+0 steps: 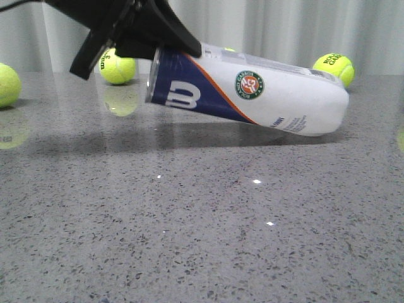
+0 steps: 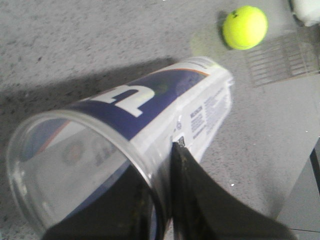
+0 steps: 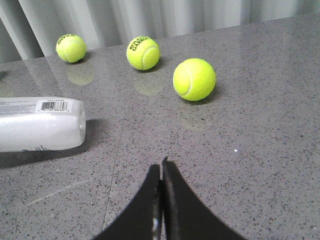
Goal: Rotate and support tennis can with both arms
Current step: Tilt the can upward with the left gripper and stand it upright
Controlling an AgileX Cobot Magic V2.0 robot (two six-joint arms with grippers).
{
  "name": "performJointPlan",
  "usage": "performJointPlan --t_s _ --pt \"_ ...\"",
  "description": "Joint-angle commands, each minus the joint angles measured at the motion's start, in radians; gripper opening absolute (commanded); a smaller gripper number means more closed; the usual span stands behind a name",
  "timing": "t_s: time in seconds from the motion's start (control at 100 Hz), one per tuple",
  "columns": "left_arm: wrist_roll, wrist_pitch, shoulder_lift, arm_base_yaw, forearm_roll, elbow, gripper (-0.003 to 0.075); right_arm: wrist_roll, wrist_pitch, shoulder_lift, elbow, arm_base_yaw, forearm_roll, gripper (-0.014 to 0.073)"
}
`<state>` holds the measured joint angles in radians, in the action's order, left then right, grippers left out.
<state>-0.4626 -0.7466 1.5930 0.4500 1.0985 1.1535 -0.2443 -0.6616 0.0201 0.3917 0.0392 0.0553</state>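
Your left jaws are clamped on the open metal-rimmed mouth of the tennis can (image 1: 249,88), one finger inside the clear wall and one outside, as the left wrist view shows; the left gripper (image 2: 167,197) holds that end lifted. Your right jaws are pressed together and hold nothing, and the right gripper (image 3: 161,172) hangs over bare tabletop (image 1: 202,240).

In the front view the can lies tilted, mouth raised toward 10 o'clock, closed white base resting on the tabletop toward 4 o'clock. You appear to be in the rotating step, with the base as pivot, and the supporting hand not yet engaged.

The next move, by my reading, calls for opening the right jaws and bringing them toward the base end, which sits at about 9 o'clock in the right wrist view. Steer clear of the nearest tennis ball (image 3: 194,79), which lies off to the right of that path.
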Motion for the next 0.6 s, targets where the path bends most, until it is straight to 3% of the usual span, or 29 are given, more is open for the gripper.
performJointPlan --t_s 0.0,0.32,0.59 --pt "-0.046 0.026 -0.079 -0.006 0.011 0.022 -0.002 0.005 0.074 0.012 0.027 -0.005 0.012 -0.0066" --pt "-0.053 -0.063 -0.275 -0.076 -0.019 0.037 -0.0021 0.005 0.074 0.012 0.027 -0.005 0.012 -0.0066" --pt "0.2 -0.317 -0.312 -0.076 -0.419 0.227 -0.0021 0.005 0.074 0.012 0.027 -0.005 0.012 -0.0066"
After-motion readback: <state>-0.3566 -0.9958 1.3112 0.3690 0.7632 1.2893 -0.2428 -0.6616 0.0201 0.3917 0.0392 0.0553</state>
